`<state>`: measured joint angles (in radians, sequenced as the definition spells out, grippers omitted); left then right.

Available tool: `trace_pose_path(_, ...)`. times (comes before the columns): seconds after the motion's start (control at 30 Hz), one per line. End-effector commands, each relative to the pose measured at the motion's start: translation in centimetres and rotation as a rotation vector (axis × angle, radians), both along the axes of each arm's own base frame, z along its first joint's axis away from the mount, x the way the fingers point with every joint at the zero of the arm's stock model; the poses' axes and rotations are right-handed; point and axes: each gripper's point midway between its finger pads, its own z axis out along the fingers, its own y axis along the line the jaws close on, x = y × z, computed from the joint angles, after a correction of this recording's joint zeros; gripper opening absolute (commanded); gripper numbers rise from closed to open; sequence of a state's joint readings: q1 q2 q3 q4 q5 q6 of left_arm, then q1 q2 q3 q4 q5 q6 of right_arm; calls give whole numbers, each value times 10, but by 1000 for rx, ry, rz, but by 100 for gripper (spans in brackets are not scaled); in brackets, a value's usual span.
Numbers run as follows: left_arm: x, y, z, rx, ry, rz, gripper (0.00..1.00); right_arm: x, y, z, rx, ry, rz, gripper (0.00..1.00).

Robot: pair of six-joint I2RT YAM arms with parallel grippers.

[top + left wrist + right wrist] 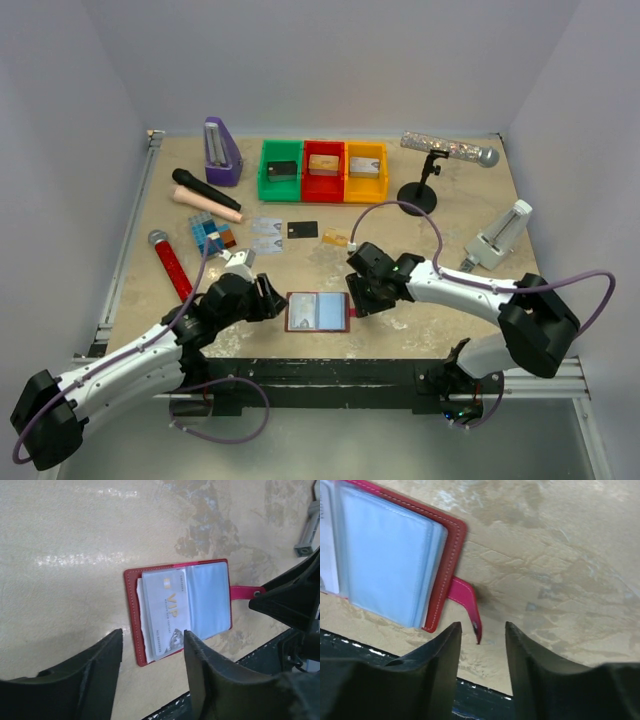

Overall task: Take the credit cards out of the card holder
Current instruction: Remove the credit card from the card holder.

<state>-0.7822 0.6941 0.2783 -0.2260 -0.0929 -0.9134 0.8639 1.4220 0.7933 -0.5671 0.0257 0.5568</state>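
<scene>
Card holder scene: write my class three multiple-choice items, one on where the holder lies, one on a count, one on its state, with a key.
1. Where is the card holder?
A. Between the left gripper and right gripper
B. In the green tray
C. Under the microphone stand

2. How many coloured trays stand in the far row?
A. Two
B. Three
C. Five

3. What state is the card holder in?
A. Folded shut
B. Lying open, a card in its sleeve
C. Lifted in the air

Key:
1 A: the top view shows it flat between both grippers.
2 B: green, red and yellow.
3 B: the left wrist view shows open sleeves and a VIP card.
</scene>
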Motion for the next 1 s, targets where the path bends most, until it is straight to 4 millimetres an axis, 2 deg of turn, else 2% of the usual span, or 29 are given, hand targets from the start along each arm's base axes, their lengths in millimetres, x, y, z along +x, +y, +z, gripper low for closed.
trace_pose_path(0.0,10,-23,42,-84,-107,-77,52,15,-6,38,-2,-114,-34,51)
trace_pose_path(0.1,12,-31,51,-107,-127,-112,43,18,-4,60,38,-155,-41,52)
trace_pose_path(0.23,9,-52,60,-177,-150,-204,38,23,24,88,250,-232,-12,48)
trace_pose_path(0.3,9,-58,55,-182,-133,-222,26,27,42,99,407,-303,-2,49)
trace_pose_path(0.33,9,-59,52,-177,-124,-227,17,20,53,101,503,-296,26,49)
trace_pose_path(0.4,10,-59,46,-165,-103,-218,0,19,74,115,675,-314,41,46)
trace_pose_path(0.43,10,-58,42,-158,-92,-210,0,16,81,117,699,-278,62,44)
trace_pose_path(0.53,11,-56,33,-154,-81,-192,0,4,99,109,685,-143,145,37)
trace_pose_path(0.67,14,-51,20,-116,-55,-164,0,7,118,88,765,-60,78,33)
trace_pose_path(0.83,15,-45,1,-75,-41,-138,0,8,132,63,782,28,32,31)
trace_pose_path(0.97,15,-41,-11,-45,-16,-124,0,10,135,51,767,57,14,31)
